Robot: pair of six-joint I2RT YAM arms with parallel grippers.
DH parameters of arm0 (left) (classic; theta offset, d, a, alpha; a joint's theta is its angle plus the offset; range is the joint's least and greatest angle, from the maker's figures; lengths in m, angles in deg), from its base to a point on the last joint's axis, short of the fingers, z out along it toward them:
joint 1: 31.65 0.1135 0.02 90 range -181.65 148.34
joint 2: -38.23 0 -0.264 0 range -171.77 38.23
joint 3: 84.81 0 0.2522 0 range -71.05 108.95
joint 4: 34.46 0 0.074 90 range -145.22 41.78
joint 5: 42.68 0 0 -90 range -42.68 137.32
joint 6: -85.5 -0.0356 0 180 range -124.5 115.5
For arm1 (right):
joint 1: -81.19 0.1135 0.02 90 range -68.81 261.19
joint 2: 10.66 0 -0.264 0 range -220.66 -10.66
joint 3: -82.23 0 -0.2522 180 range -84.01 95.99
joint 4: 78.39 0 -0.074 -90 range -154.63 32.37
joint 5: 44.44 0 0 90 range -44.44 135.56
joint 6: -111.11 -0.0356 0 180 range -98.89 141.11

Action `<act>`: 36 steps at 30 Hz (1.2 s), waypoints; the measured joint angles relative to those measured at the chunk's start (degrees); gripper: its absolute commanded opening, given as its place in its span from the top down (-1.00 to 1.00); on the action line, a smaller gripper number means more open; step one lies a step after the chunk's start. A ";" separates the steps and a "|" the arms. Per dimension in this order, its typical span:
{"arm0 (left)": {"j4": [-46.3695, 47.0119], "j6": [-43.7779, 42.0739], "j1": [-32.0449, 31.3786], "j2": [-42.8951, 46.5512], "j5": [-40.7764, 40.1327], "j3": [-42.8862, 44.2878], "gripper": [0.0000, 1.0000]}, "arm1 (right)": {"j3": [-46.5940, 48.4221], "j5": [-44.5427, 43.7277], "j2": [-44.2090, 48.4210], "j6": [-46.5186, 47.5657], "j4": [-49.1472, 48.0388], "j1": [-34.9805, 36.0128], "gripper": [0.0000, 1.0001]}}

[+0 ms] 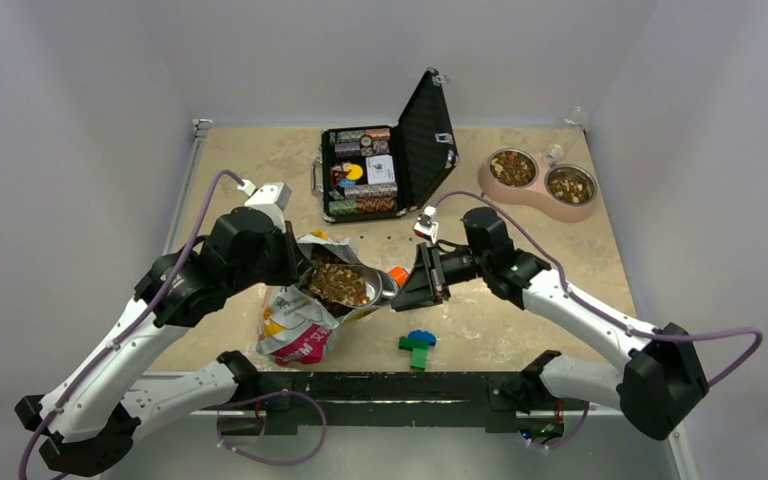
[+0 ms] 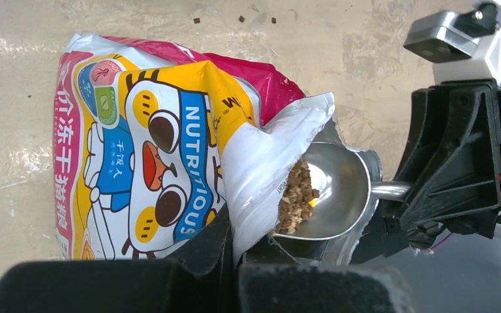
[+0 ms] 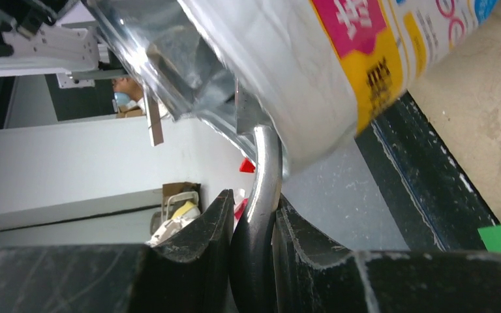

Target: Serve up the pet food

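The pet food [image 1: 340, 285] shows as brown kibble in the open mouth of a colourful bag [image 1: 295, 330] lying at the table's near middle. My left gripper [image 1: 305, 263] is shut on the bag's torn top edge [image 2: 261, 169] and holds the mouth up. A metal scoop [image 2: 336, 189] lies inside the mouth with kibble [image 2: 297, 195] at its inner end. My right gripper [image 1: 405, 288] is shut on the scoop's handle [image 3: 264, 176], just right of the bag. In the right wrist view the bag [image 3: 339, 59] hangs above the fingers [image 3: 212, 222].
A pink double bowl [image 1: 538, 200] with kibble in both cups stands at the back right. An open black case [image 1: 428, 130] of poker chips stands at the back middle. Green and blue bricks [image 1: 418, 345] lie near the front edge. Stray pellets [image 2: 241, 18] dot the table.
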 measured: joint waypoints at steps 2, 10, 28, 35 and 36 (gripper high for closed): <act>-0.20 -0.04 -0.04 0.44 -0.59 0.00 1.00 | -2.75 -0.74 2.95 -0.83 -1.38 -0.31 1.00; -1.18 -0.04 -0.02 2.01 -3.21 -0.09 1.00 | 2.75 -0.26 -8.76 -8.11 -11.96 3.26 1.00; -1.97 -2.08 0.00 2.58 -4.15 -0.09 1.00 | -6.97 -2.36 -5.81 -21.49 -25.59 1.01 1.00; -1.92 -2.08 0.02 3.82 -3.72 -0.83 1.00 | -5.25 -0.39 -8.26 -25.88 -27.12 0.55 1.00; -1.79 -2.08 0.00 3.96 -3.56 -0.94 1.00 | -5.46 -1.03 -6.78 -25.00 -25.18 0.20 1.00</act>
